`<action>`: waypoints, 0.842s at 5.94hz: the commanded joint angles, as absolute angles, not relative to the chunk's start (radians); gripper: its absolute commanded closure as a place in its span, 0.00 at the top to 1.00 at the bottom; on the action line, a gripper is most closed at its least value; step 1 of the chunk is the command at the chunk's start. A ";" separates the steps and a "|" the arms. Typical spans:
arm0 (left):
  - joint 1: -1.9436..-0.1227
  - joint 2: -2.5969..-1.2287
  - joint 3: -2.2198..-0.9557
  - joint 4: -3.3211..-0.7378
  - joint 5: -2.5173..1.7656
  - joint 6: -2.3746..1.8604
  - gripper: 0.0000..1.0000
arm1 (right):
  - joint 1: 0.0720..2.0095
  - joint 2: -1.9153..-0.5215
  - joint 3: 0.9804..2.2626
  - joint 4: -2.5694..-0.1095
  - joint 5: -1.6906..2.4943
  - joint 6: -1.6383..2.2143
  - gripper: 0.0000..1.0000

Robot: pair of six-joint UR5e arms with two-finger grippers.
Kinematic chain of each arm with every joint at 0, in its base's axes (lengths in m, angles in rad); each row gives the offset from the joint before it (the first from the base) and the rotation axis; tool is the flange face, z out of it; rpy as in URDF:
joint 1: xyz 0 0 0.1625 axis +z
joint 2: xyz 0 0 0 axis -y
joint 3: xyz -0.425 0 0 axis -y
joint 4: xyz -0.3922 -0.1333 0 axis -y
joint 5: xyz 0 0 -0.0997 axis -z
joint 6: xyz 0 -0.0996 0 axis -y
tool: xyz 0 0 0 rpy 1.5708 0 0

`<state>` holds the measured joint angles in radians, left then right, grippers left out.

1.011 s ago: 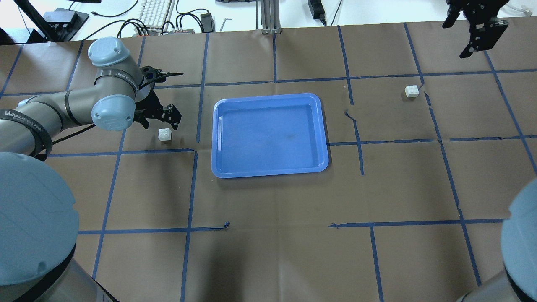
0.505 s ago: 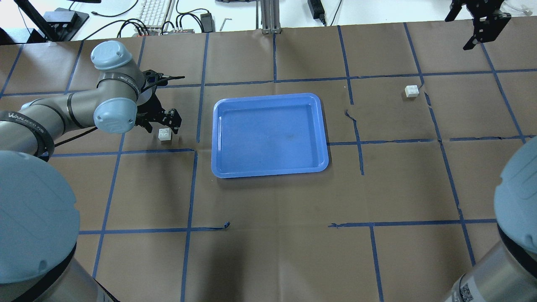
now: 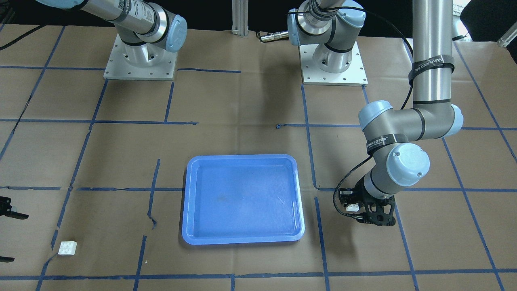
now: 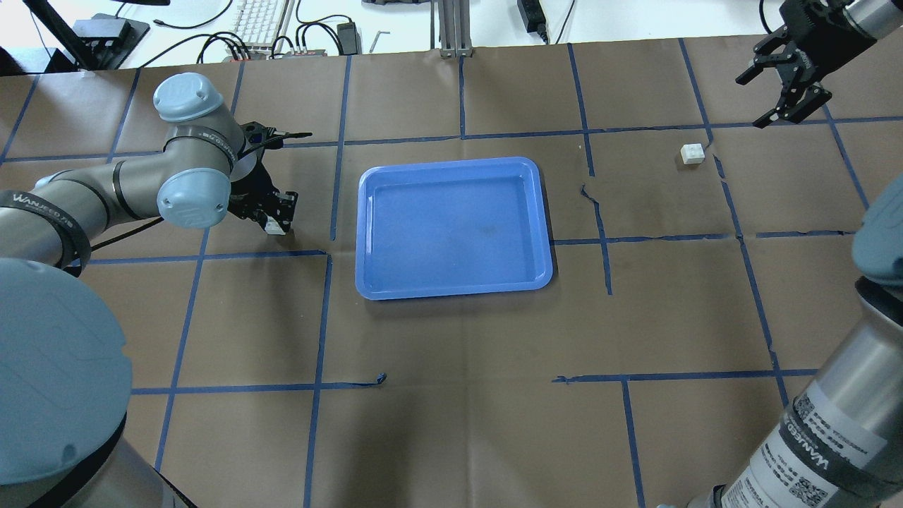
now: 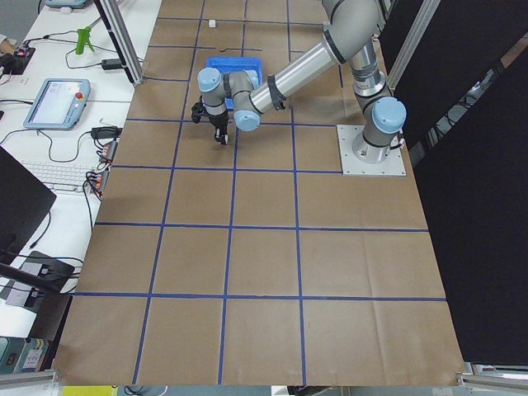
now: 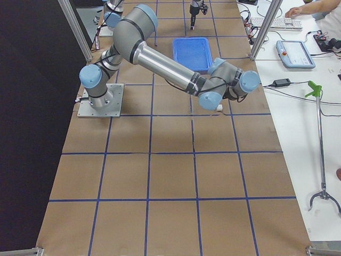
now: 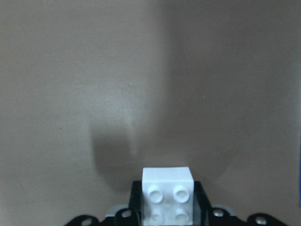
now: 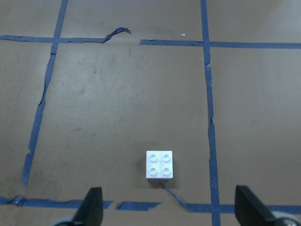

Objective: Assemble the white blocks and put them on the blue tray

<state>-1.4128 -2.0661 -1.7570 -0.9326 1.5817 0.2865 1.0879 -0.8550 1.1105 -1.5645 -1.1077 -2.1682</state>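
- Tray [image 4: 451,161]: glossy blue.
- Blocks [image 8: 159,165] [image 7: 168,187]: plain white.
- Bench [image 4: 458,423]: brown paper, dark-blue tape grid.
- Arms [image 3: 428,52]: silver tubes, pale grey-blue joint caps, black bands.

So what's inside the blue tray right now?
Nothing: the blue tray is bare inside and fully uncovered. One white block sits between the jaws of the left gripper, the other white block on the paper, both outside it.

Bench [image 4: 451,423], brown paper cover, blue tape grid [image 4: 319,310]. Carries: one large rectangular blue plastic tray [image 4: 451,226], central; one small white studded plastic brick [image 4: 692,153], well right of it.
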 commanded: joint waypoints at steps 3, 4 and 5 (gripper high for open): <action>-1.563 -2.002 -1.736 -0.930 1.583 0.892 0.08 | 1.077 -0.693 1.117 -1.598 -0.954 -2.286 1.00; -1.624 -1.996 -1.735 -0.920 1.583 1.029 0.08 | 1.077 -0.689 1.138 -1.598 -0.954 -2.284 1.00; -1.679 -1.990 -1.733 -0.917 1.583 1.180 0.08 | 1.077 -0.692 1.159 -1.598 -0.954 -2.280 1.00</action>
<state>-1.6236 -1.9958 -1.7349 -0.9215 1.5830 1.0273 1.0768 -0.6923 1.1389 -1.5980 -0.9546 -2.2824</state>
